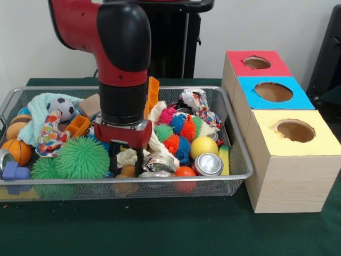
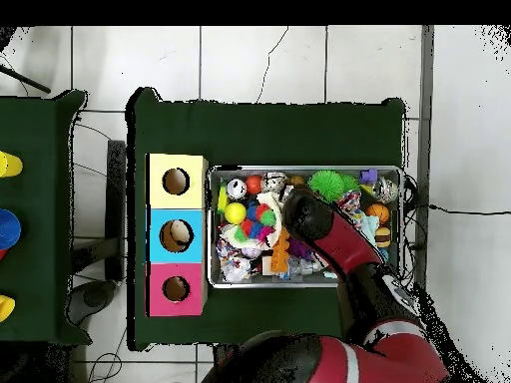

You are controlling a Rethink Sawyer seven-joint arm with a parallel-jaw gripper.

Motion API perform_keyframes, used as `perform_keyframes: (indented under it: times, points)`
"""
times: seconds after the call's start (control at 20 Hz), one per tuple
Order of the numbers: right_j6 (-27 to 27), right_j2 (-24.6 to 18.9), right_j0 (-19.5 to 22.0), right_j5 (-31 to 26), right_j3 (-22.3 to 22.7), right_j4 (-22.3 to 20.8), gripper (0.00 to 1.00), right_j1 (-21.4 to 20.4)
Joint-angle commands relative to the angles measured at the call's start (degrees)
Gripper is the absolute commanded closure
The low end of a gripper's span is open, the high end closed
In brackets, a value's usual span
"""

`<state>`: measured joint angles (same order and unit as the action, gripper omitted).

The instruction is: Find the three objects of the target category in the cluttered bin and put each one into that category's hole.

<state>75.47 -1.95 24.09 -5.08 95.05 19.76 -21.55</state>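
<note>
The red and black arm [image 1: 120, 58] drops straight into the wire bin [image 1: 234, 160], and the pincer [image 1: 127, 160] is buried in the clutter at lower centre of the front view. It is parted; the toys partly hide it. Just right of it lies a crushed silver can [image 1: 160, 162], and further right a second can [image 1: 208, 164] shows its round lid, with a yellow ball [image 1: 203, 145] behind that and a small orange ball [image 1: 185, 172] to its left. Left of the pincer sits a big green spiky ball [image 1: 82, 157], clear of the arm's black wrist. A basketball [image 1: 18, 151] rests at the far left, a soccer ball [image 1: 63, 108] at upper left. On the green table [image 1: 160, 229], right of the bin, stand three boxes: red [image 1: 257, 64], blue [image 1: 273, 92], yellow [image 1: 294, 130], each with a hole on top. Overhead, the blue box's hole [image 2: 176, 234] shows something pale inside.
</note>
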Motion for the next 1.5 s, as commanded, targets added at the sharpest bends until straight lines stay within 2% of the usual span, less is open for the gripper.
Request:
perform_keyframes:
  times: [0.05,0.2,0.35,0.8,1.05,1.1,1.5]
  points:
    - [10.71,-8.68,3.95,3.89,-0.93,-2.57,0.00,6.26]
    - [10.23,-11.94,6.51,7.04,-1.43,-5.04,0.00,9.14]
    - [10.39,-12.87,7.08,7.97,-2.47,-5.95,0.00,10.97]
    - [10.85,-16.46,9.53,9.74,-5.03,-9.67,0.00,13.99]
    - [10.61,-15.72,8.78,9.79,-5.88,-11.08,0.00,13.74]
    - [10.27,-15.66,8.77,9.53,-6.06,-11.48,1.00,13.69]
    - [9.46,-14.67,8.22,8.27,-6.74,-13.11,1.00,13.41]
